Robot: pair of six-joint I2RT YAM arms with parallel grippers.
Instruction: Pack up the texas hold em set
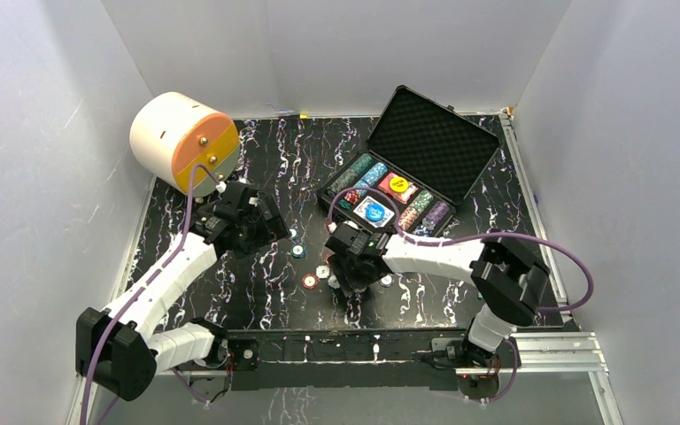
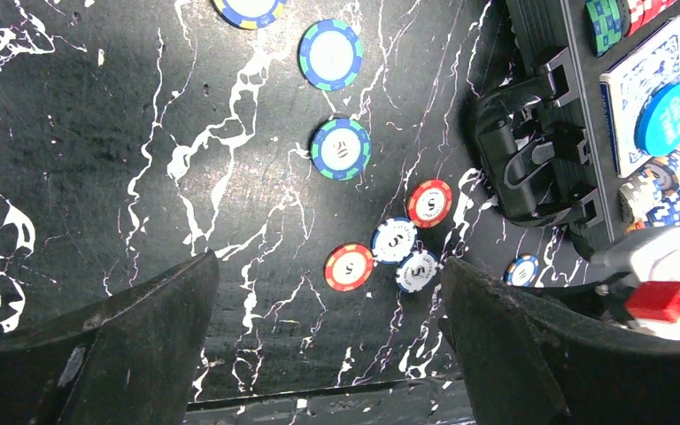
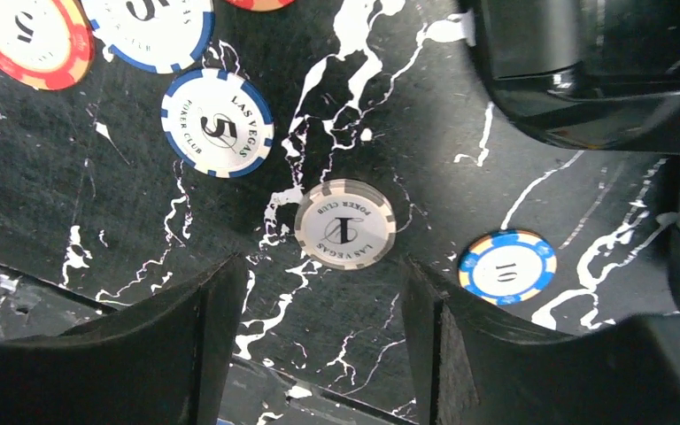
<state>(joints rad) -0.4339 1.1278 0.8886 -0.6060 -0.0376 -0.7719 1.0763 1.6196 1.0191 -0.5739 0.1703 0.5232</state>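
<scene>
The texas hold em set's black case [image 1: 432, 150] lies open at the back right, with rows of chips and a card deck in its tray [image 2: 651, 97]. Loose chips lie on the table: a grey-white "1" chip [image 3: 345, 224], a blue "10" chip [image 3: 507, 267], a white-blue "5" chip [image 3: 217, 122] and a red chip [image 2: 349, 266]. My right gripper [image 3: 323, 328] is open and low over the table, and the "1" chip lies flat just ahead of its fingertips. My left gripper [image 2: 328, 328] is wide open and holds nothing, hovering left of the chip cluster [image 1: 314, 270].
A white-and-orange round drawer unit [image 1: 183, 142] sits at the back left, close behind my left arm. The case's handle and latches [image 2: 531, 159] face the loose chips. White walls enclose the table on three sides.
</scene>
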